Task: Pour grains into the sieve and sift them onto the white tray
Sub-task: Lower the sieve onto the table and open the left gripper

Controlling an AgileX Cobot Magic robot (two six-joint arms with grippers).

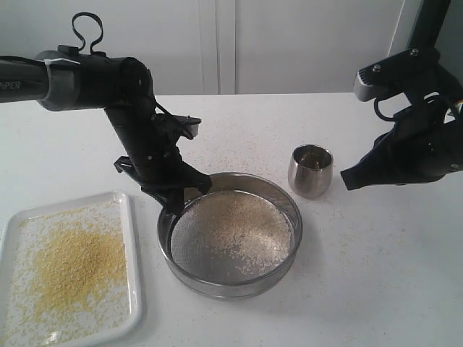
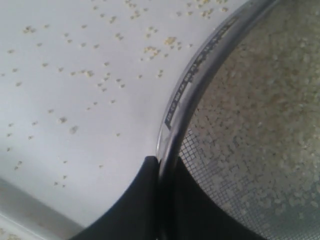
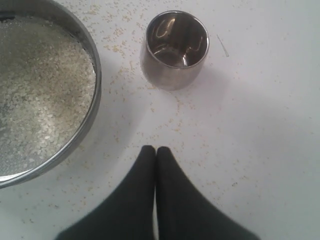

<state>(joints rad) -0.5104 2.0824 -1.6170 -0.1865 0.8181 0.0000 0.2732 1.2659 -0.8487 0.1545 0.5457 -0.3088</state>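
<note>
The sieve (image 1: 230,235) rests on the white table, right of the white tray (image 1: 134,282). Pale coarse bits lie on its mesh (image 3: 35,95). A golden heap of grains (image 1: 72,267) fills the tray. My left gripper (image 1: 173,204) is shut on the sieve's steel rim (image 2: 195,75) at its far-left side, one finger outside and one finger inside over the mesh (image 2: 260,130). My right gripper (image 3: 155,150) is shut and holds nothing, hovering above the table near the steel cup; in the exterior view it hangs at the right (image 1: 351,177).
A small rounded steel cup (image 1: 311,170) stands upright just right of the sieve and looks nearly bare inside (image 3: 175,42). Stray grains (image 2: 95,75) are scattered over the table around the sieve and cup. A pale wall runs behind the table.
</note>
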